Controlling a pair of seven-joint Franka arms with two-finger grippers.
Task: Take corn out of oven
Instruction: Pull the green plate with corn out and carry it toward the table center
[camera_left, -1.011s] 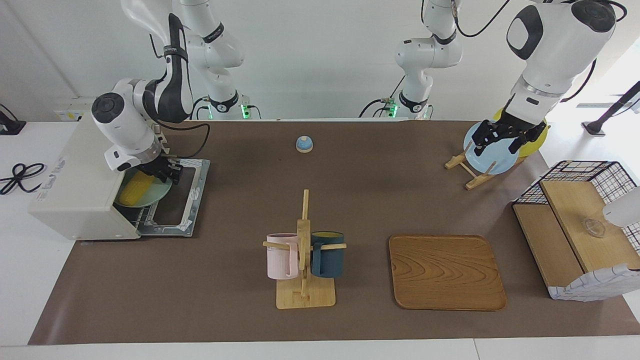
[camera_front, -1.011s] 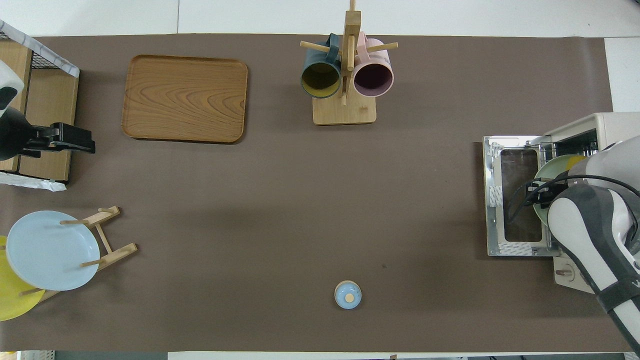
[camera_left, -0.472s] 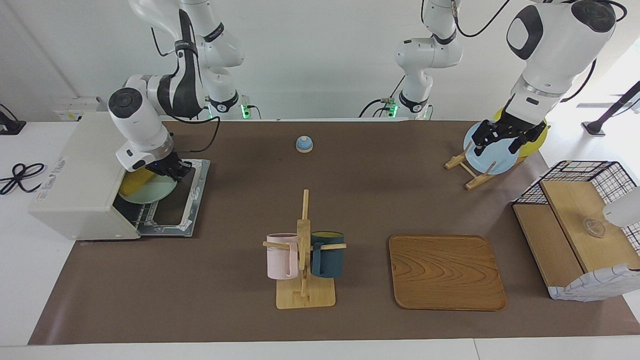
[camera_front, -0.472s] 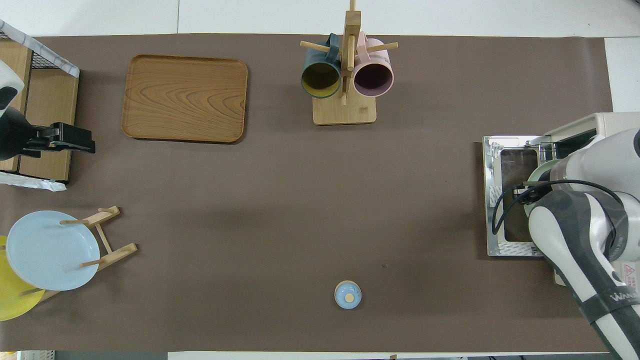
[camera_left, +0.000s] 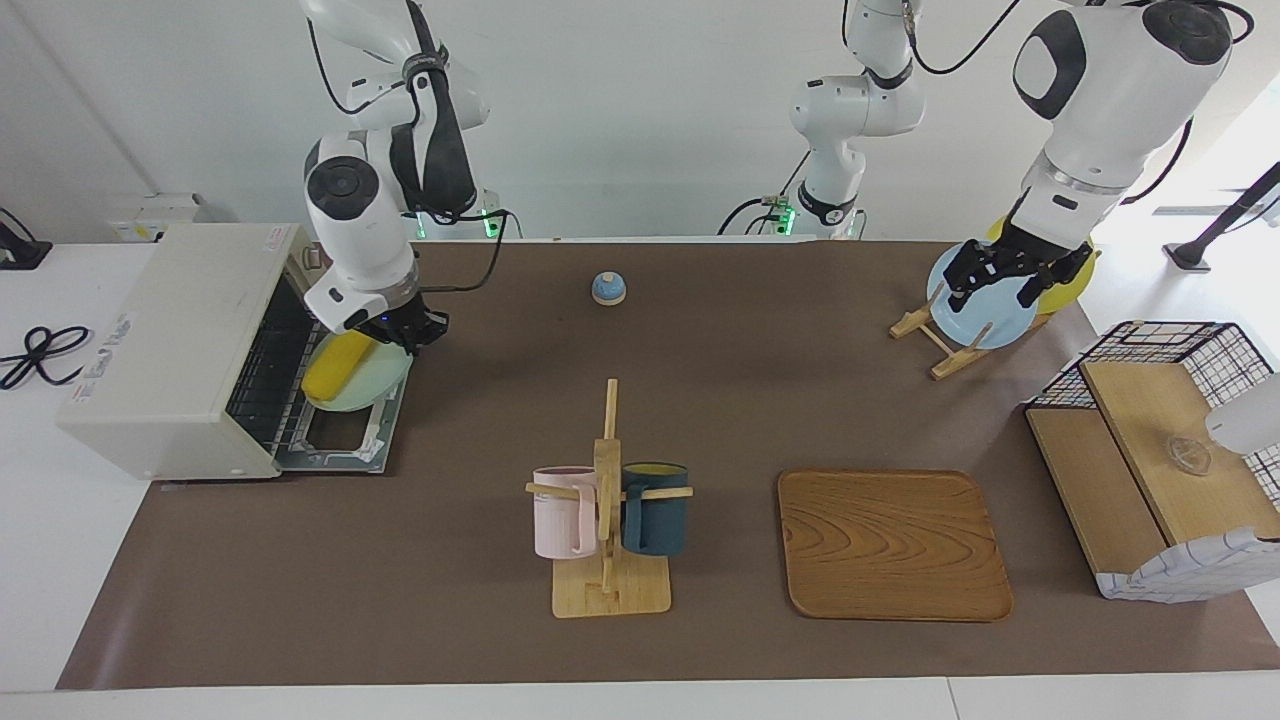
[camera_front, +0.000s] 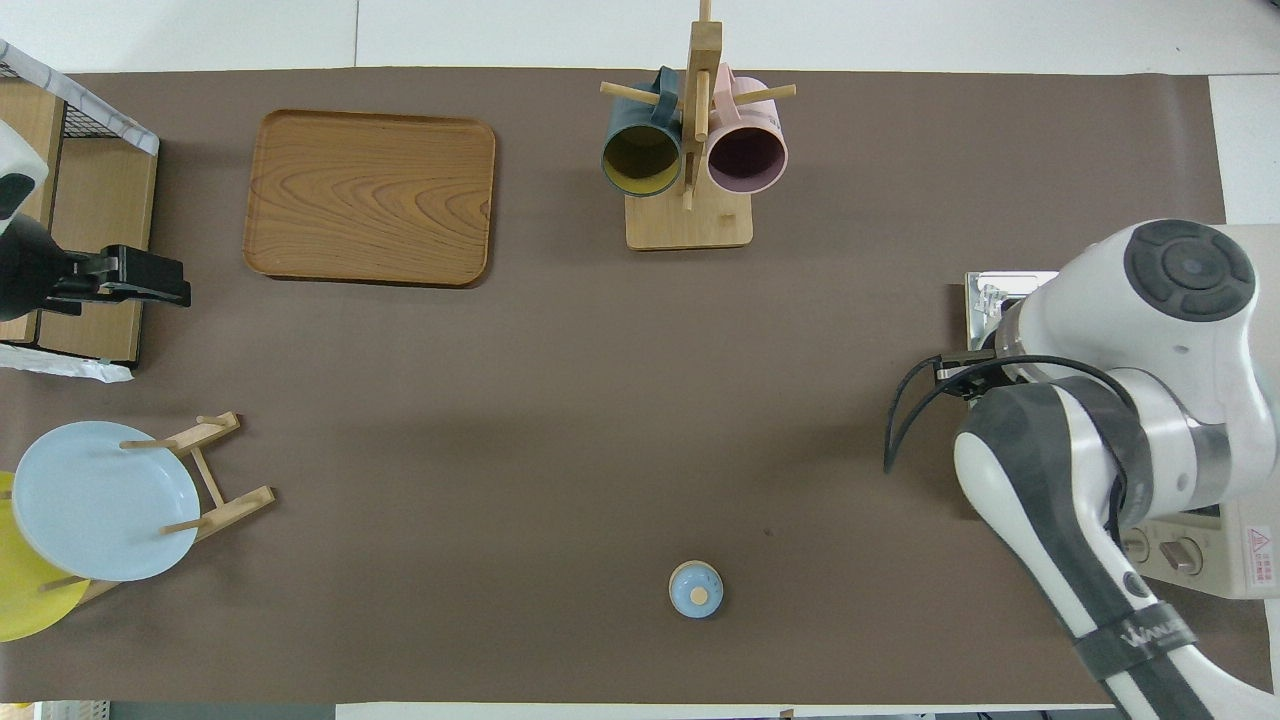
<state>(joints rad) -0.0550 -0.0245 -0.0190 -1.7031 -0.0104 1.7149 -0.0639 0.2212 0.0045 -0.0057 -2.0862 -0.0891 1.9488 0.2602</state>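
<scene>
Facing view shows the right gripper (camera_left: 412, 333) with its jaws closed on the rim of a pale green plate (camera_left: 362, 389) that carries the corn (camera_left: 338, 366), both held over the dropped door (camera_left: 345, 440) of the oven (camera_left: 170, 345), outside its mouth. Overhead, the right arm hides plate and corn. Well apart from the oven, the left gripper (camera_left: 1010, 272) waits over the blue plate (camera_left: 985, 320) in its rack; its jaws are open.
</scene>
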